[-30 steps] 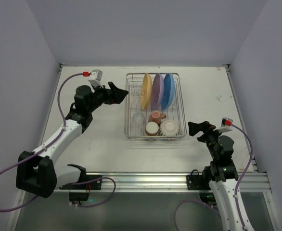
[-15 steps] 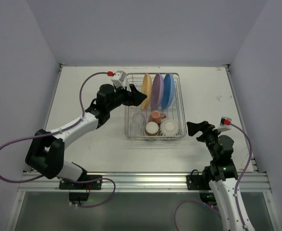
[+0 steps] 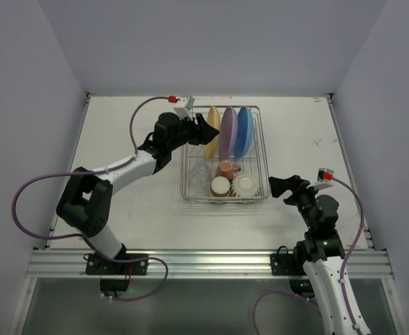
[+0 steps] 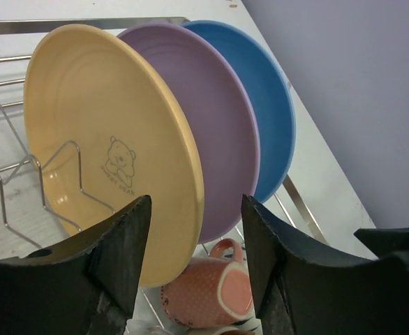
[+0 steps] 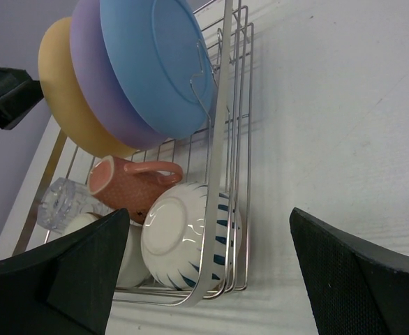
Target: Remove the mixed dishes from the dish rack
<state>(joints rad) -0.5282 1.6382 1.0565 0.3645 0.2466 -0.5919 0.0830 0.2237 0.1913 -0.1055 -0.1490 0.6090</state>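
Note:
The dish rack holds three upright plates: yellow, purple, blue. In front of them lie a clear tumbler, two reddish cups and a ribbed bowl. My left gripper is open and straddles the near rim of the yellow plate. That rim sits between the fingers, with a gap on the purple plate side. My right gripper hangs wide open just right of the rack, facing the bowl and a cup.
The rack's wire wall stands between my right gripper and the bowl. Bare white table lies to the right of the rack and more of it to the left. Grey walls close in on three sides.
My left arm has swung right from the open table to the rack. Its jaws have narrowed and now sit over the yellow plate's rim. The right arm has hardly moved.

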